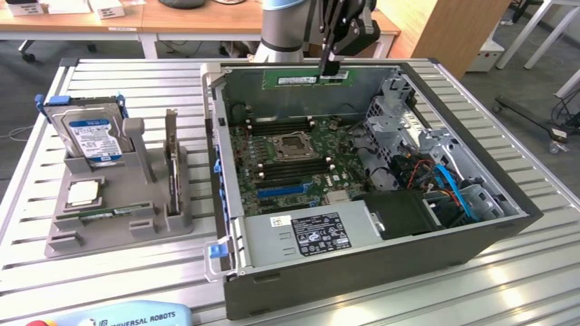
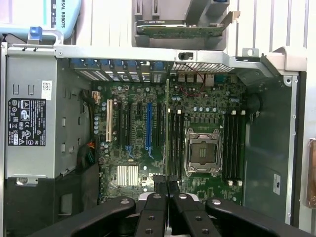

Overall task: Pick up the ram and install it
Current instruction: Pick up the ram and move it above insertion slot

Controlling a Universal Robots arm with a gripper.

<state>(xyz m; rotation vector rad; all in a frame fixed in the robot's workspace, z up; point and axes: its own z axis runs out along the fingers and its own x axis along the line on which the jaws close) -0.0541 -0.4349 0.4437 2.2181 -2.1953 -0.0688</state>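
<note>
The jaws pinch narrow on the ram (image 1: 303, 79), gripping near its end toward the exterior view's right, above the open computer case (image 1: 363, 278).

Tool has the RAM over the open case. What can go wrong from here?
1. The black tool grips the long green ram stick near one end, not mid-length, so the stick may pivot when pressed into a slot.
2. The black memory slots lie right beside the open silver processor socket, so a sideways drift could strike the socket.
</note>
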